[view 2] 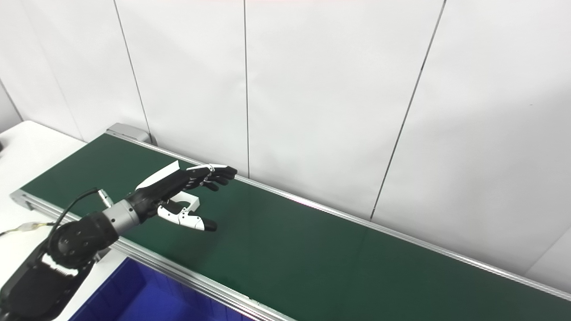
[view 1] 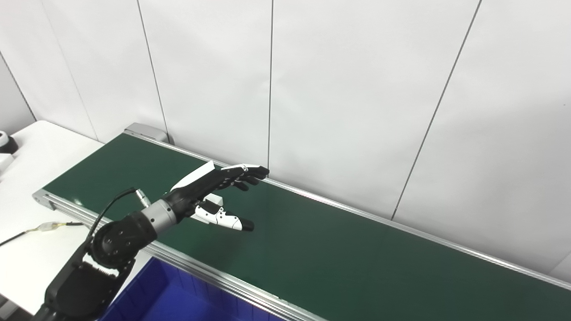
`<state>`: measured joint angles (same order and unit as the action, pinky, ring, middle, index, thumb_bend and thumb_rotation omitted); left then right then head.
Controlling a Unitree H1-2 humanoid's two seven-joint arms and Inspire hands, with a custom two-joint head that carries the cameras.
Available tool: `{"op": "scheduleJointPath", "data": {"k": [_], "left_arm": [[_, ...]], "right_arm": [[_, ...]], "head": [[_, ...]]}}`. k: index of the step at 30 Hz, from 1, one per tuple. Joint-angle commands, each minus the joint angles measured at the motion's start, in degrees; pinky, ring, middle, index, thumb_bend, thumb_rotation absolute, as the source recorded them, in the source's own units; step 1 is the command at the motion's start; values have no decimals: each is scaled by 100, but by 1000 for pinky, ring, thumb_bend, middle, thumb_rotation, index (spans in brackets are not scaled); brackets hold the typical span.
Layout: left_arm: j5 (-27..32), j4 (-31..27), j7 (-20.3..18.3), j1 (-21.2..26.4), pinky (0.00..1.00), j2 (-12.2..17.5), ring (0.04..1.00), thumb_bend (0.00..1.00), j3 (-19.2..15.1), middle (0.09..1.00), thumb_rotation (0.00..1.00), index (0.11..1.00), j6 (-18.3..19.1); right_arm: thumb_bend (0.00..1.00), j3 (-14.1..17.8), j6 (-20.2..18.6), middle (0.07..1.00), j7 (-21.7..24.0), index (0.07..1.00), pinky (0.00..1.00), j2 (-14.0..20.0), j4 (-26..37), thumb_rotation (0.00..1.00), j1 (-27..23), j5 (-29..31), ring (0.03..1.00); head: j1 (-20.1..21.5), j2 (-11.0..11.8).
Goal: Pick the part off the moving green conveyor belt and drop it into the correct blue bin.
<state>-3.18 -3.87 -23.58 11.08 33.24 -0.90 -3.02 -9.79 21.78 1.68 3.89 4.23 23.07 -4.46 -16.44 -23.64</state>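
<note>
**Only the left hand is near the part, and the part sits right under it**

Largest first: the green conveyor belt [view 1: 339,249] runs as a long band from the upper left to the lower right, edged by a silver rail, with a white panelled wall [view 1: 357,89] behind its far rail. Off the belt's near rail, at the bottom left, the corner of a blue bin [view 1: 174,298] shows; what it holds is out of sight. Beyond the belt's left end lies a white table [view 1: 31,178].

Over the left part of the belt hangs the left hand [view 1: 213,189], its arm coming in from the lower left. Its fingers [view 2: 214,173] are stretched out flat toward the far rail and its thumb [view 2: 189,220] is spread well apart toward the near rail, so the hand is wide open and has hold of nothing. The right hand is not in view.

The part [view 2: 189,201], small, white and bracket-like, lies on the belt directly below the palm, between fingers and thumb, mostly hidden. Its long axis and heading cannot be told for sure; the visible edge seems to run roughly along the belt. Judging by this, the grasp depends on lowering straight down and closing before the belt carries it on.
</note>
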Motion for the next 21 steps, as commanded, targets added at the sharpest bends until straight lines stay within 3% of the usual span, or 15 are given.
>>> {"op": "scheduleJointPath", "data": {"k": [1,6,10,13,15,21], "left_arm": [[-61,49,21,342,788,239,839,811,-52,861,269,855,-238],[-563,382,128,550,784,356,830,860,33,843,273,845,-474],[-897,601,102,676,797,464,842,886,129,850,208,850,-480],[-1105,820,95,791,768,553,846,908,221,857,207,856,-583],[-1242,985,101,875,690,606,822,923,286,837,215,857,-626],[-1735,1251,167,1044,685,707,799,929,458,802,194,864,-603]], "right_arm": [[359,5,200,850,21,922,737,-49,112,600,3,11,809],[357,1,205,850,20,923,736,-56,115,602,6,17,811],[355,4,210,848,9,921,731,-63,114,602,11,-1,808],[360,2,179,852,27,924,738,-61,126,607,13,44,811],[353,2,201,853,32,925,738,-55,117,600,8,50,812],[355,3,242,851,30,923,736,-53,84,596,-9,51,811]], "head": [[3,-11],[-12,-18],[-11,-20],[-16,-20],[-27,-19],[-13,-18]]}}
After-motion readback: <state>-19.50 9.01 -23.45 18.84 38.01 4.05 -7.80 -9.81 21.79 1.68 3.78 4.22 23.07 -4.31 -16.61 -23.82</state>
